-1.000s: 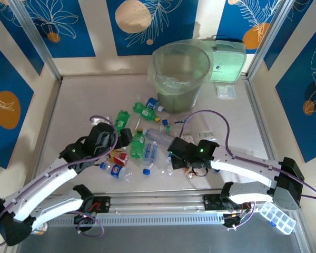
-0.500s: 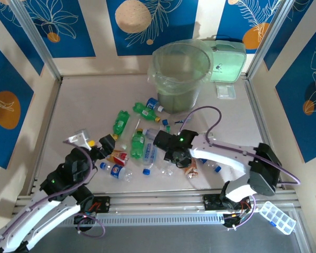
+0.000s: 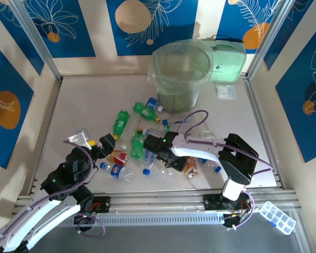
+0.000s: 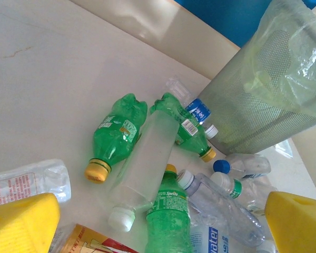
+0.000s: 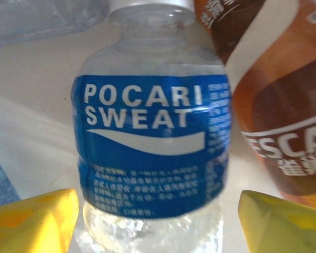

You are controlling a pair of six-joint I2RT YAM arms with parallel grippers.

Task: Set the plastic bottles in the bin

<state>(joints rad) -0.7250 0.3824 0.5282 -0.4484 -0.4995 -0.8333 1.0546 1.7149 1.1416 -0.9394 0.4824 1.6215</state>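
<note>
Nearby — mint case (image 3: 227, 63) beside bin (image 3: 180, 97).

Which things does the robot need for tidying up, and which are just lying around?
For the job: the bin; the plastic bottles, like the Sprite bottle and the Pocari Sweat bottle.
Just lying about: the mint-green case, the small clear packet, the clear compartment box.
</note>
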